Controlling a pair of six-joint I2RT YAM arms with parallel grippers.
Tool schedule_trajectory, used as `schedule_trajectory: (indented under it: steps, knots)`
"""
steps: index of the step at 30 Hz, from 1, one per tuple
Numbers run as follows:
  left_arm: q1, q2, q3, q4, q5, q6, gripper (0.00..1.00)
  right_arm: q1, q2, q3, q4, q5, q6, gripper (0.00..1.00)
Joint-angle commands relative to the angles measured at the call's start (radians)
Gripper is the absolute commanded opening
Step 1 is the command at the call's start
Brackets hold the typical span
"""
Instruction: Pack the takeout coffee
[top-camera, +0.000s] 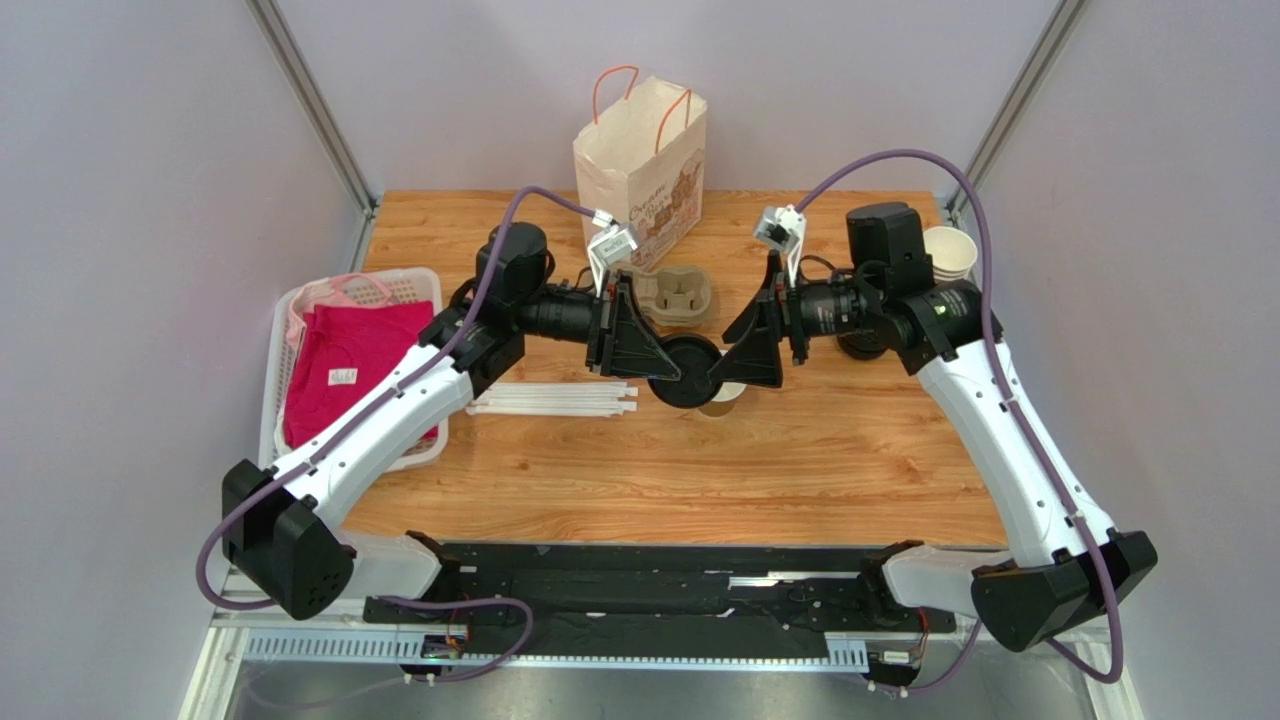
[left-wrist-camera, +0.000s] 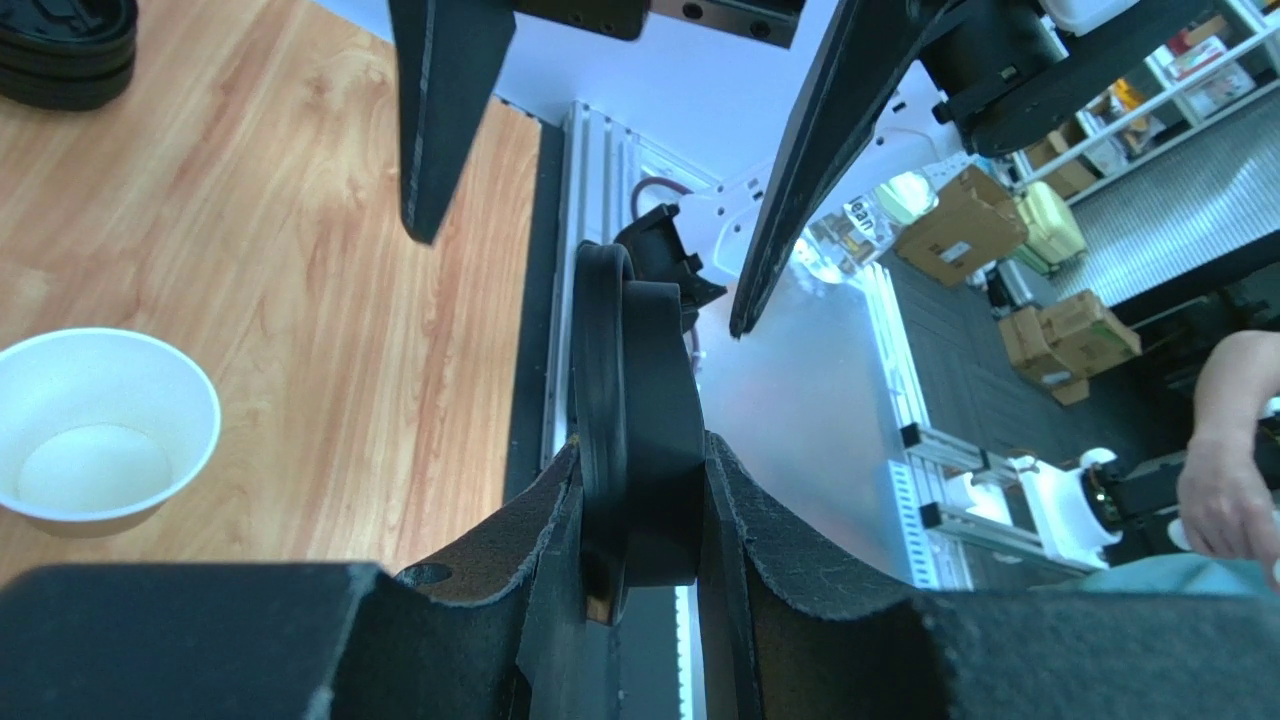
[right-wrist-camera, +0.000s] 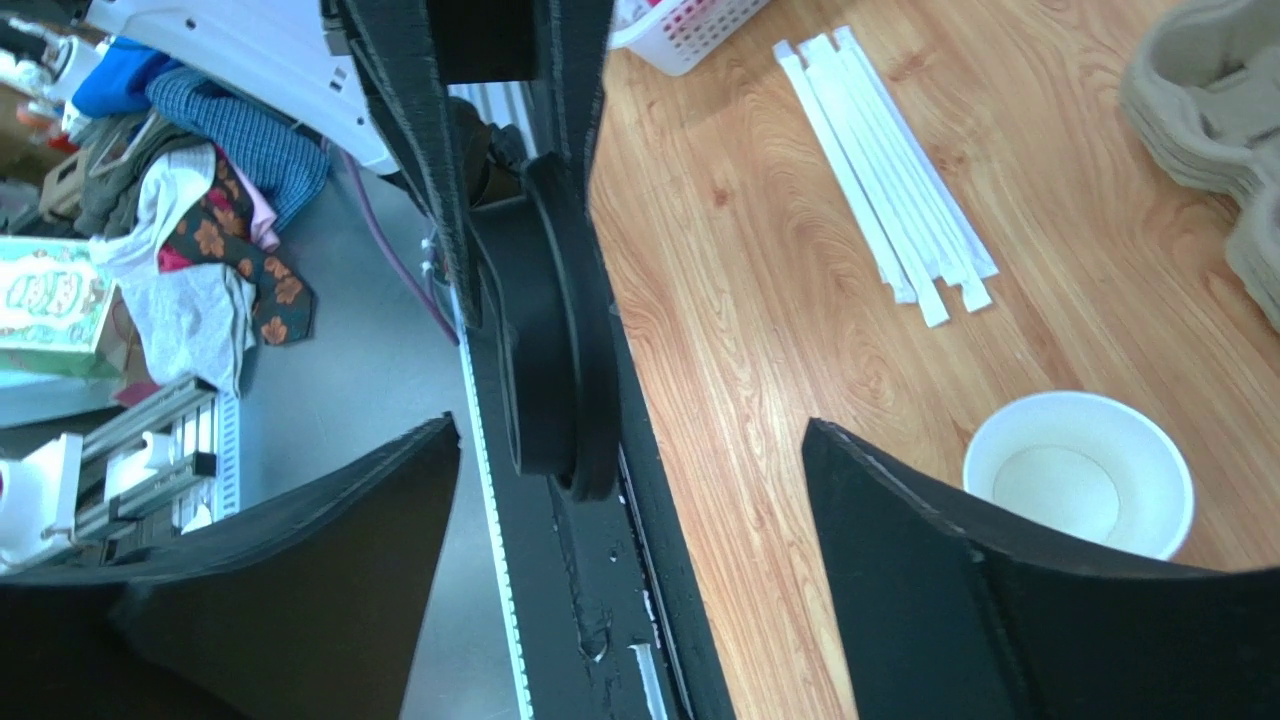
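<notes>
White walls enclose a wooden bench. The left fingers pinch a round black plastic lid on edge, seemingly to cap the small tan paper cup standing mid-bench just below. The right fingers gape wide, empty.

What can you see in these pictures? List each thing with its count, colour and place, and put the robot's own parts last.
table: one, wood, under everything
paper bag: one, tan with orange handles, far edge, centre
cup carrier: one, grey-brown, in front of the bag
straws: several, white, side by side left of centre
basket: one, white, left edge
cloth: one, pink, in the basket
stacked cups: count unclear, cream, far right
spare lids: a stack, black, on the table
paper cup: one, tan, lidless, centre
black lid: one, black, held on edge
left gripper: one, black, shut on the black lid
right gripper: one, black, open, facing the left gripper
</notes>
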Motion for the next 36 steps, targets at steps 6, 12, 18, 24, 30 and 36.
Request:
schedule_trajectory:
  steps: [6,12,18,24,30,36]
  knots:
    - [0.002,0.037,0.033,0.006,0.025,-0.043,0.13,0.064,0.015,-0.006,0.031,-0.055,0.005,0.60]
    - [0.002,0.063,0.052,-0.001,0.037,-0.060,0.13,0.096,0.011,-0.043,0.029,-0.053,0.011,0.53]
    - [0.010,0.062,0.062,-0.030,0.036,-0.052,0.28,0.101,0.021,-0.063,0.037,-0.058,0.031,0.08]
    - [0.138,-0.039,0.103,-0.185,-0.200,0.006,0.49,0.088,0.000,-0.143,0.122,-0.051,0.201,0.00]
    - [0.134,-0.121,0.172,-0.315,-0.456,0.174,0.48,0.039,0.001,-0.235,0.340,-0.097,0.497,0.00]
    - [0.024,-0.087,0.237,-0.456,-0.544,0.349,0.41,0.003,0.029,-0.284,0.520,-0.139,0.718,0.00]
